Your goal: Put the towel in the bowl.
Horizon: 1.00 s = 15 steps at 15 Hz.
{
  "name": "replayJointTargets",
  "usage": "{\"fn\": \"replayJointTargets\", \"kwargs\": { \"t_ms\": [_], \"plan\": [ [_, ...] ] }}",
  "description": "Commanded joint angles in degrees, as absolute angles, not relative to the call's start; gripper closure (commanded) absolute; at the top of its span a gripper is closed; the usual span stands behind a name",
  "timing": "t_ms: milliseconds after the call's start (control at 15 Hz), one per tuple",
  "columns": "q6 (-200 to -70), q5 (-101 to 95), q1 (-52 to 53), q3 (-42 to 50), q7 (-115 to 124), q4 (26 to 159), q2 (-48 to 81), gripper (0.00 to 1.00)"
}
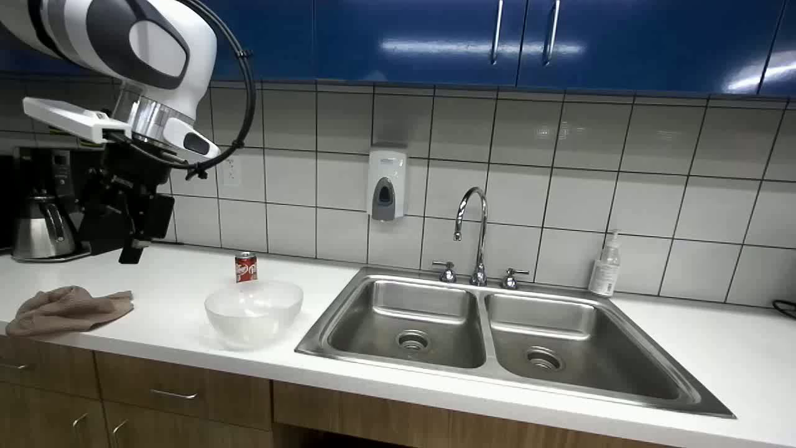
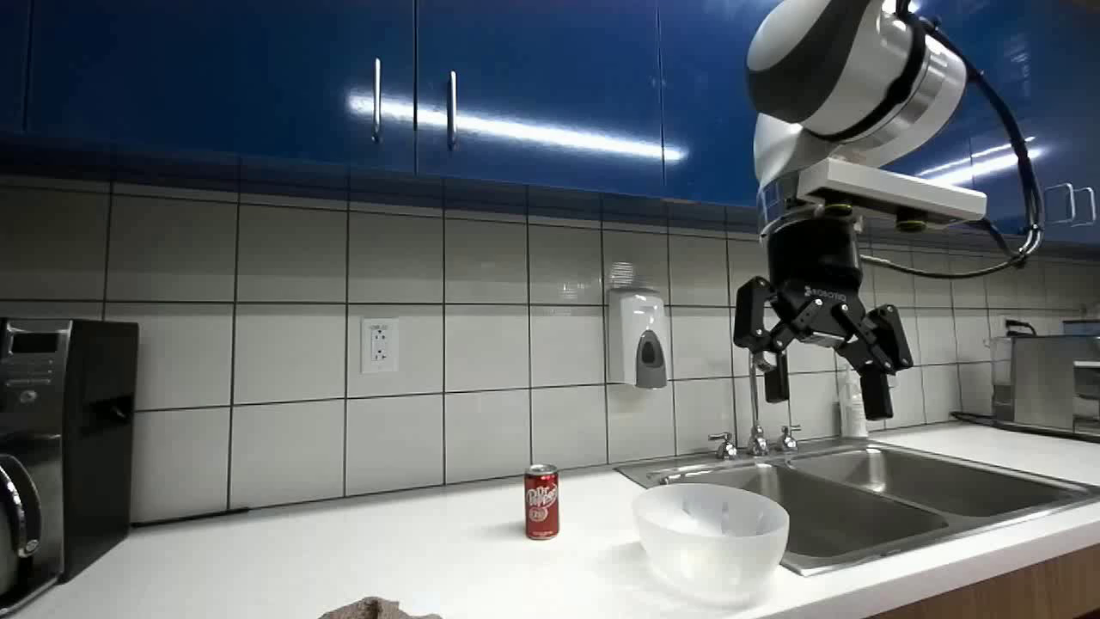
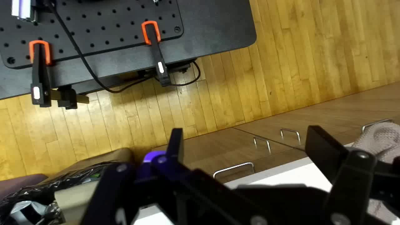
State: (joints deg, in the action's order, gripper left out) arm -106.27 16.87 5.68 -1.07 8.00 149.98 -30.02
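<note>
By my reading, opening step: reach the brown towel (image 1: 71, 309); no grasp made. It lies crumpled on the white countertop (image 1: 174, 298), well apart from the frosted bowl (image 1: 249, 326). My gripper (image 2: 827, 401) hangs high, fingers (image 2: 876, 395) spread wide, nothing held. In the wrist view the towel shows only at the right margin, past one finger: I judge myself out of line with it.

Next move calls for a shift over towards the cloth, then a straight drop to straddle a raised fold and close deep. A shallow pinch could slip. Then lift above the bowl's rim, cross, release.

Edges: towel appears to reach the countertop's front edge; whether a fold hangs over, cannot tell. A nudge outward could spill it down the wooden drawer fronts (image 1: 205, 379).

Room: coffee maker (image 1: 62, 171) stands well back, behind the towel, so coming from above seems safest. A stretch of countertop runs between towel and bowl, enough, I think, for the carry. Dr Pepper can (image 2: 541, 503) stands upright near the bowl, not touching; a trailing corner might tip it. Double sink (image 1: 337, 314) begins just beside the bowl's far side: no overshoot.
</note>
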Motion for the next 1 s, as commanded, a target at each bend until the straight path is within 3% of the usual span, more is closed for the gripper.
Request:
{"fn": "replayJointTargets", "kwargs": {
  "t_ms": [0, 933],
  "plan": [
    [-105.95, 17.24, 4.65, -1.98, 7.62, 149.84, -29.99, 0.0],
    [-110.12, 15.63, 7.98, -3.86, -2.22, 144.76, -23.02, 0.0]
  ]
}}
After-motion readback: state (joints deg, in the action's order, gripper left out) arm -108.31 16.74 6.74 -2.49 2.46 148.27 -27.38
